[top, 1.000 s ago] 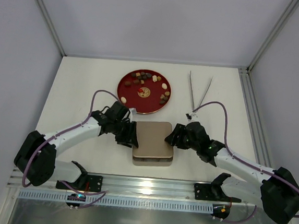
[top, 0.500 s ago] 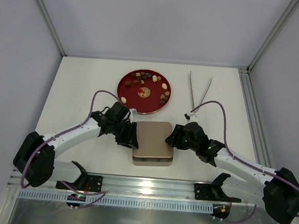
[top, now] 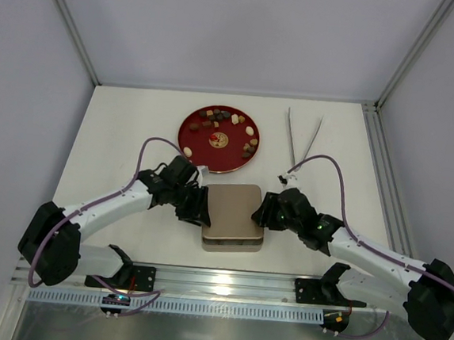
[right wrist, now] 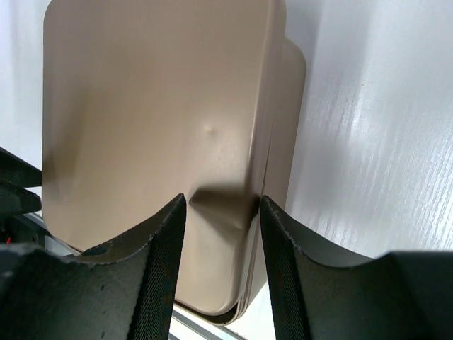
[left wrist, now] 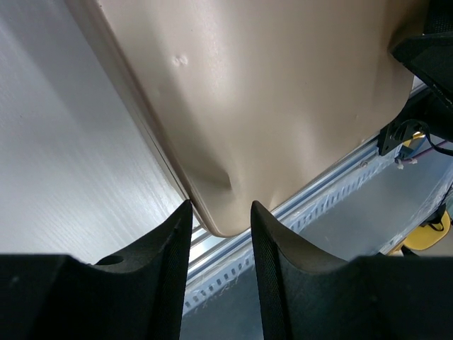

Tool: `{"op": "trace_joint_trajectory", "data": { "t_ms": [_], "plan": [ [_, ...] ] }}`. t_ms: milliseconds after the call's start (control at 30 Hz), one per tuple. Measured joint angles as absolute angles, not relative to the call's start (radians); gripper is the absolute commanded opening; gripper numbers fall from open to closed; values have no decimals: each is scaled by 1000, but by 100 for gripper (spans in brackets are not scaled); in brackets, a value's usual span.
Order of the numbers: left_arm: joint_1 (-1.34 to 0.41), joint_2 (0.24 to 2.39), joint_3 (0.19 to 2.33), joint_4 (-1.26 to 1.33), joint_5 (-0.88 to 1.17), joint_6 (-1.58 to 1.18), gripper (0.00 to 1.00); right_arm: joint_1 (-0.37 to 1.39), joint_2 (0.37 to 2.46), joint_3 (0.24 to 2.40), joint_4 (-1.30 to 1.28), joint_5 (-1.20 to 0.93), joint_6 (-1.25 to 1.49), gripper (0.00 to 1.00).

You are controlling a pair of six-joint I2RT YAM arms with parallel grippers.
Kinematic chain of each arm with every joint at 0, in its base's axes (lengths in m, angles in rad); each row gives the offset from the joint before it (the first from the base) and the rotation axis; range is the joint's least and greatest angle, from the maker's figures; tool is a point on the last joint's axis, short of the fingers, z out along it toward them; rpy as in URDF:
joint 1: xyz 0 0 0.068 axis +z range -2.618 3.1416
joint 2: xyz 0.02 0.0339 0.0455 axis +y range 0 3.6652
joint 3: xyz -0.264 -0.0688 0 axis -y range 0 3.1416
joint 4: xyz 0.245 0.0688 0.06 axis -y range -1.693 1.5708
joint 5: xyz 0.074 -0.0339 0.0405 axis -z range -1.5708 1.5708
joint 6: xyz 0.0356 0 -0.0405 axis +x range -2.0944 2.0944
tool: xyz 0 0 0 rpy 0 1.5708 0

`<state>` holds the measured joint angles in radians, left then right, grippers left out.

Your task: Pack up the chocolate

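**Desk:** Stock on the surface (top: 119,129), left to right?

**Operator:** Five entries.
1. Left gripper (left wrist: 219,216): jaws part-way closed. Both fingers (left wrist: 177,241) lie against the near left corner of the lid (top: 234,205). I read that as a hold on the lid.
2. Plate (top: 188,144): red, just behind the lid. The chocolates (top: 218,119), dark, tan and cream, lie loose on it, mostly toward its far and right rim.
3. Tin (right wrist: 292,120): under the lid. The lid sits off-square, and a strip of tin shows past its edge in my right wrist view.
4. Right gripper (right wrist: 219,205): jaws part-way apart, straddling the lid's right edge. Whether it pinches the lid or only brackets it, I cannot tell.
5. Tongs (top: 292,140): lying beyond the right gripper, apart from everything else, with nothing holding them.

**Desk:** Progress?

**Operator:** Early, by my count. I see no chocolate off the plate, and the tin's inside is hidden from me. What is left is to take the lid off and set it aside, then move every piece from plate to tin. After that, I would guess, the lid goes back on.
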<state>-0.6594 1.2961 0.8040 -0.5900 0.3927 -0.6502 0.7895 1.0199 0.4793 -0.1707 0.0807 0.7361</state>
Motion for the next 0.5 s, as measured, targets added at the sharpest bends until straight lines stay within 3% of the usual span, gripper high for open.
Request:
{"op": "trace_joint_trajectory", "data": {
  "t_ms": [500],
  "plan": [
    [-670, 1249, 793, -591, 394, -671, 38, 828, 973, 482, -230, 91, 740, 48]
  ]
}}
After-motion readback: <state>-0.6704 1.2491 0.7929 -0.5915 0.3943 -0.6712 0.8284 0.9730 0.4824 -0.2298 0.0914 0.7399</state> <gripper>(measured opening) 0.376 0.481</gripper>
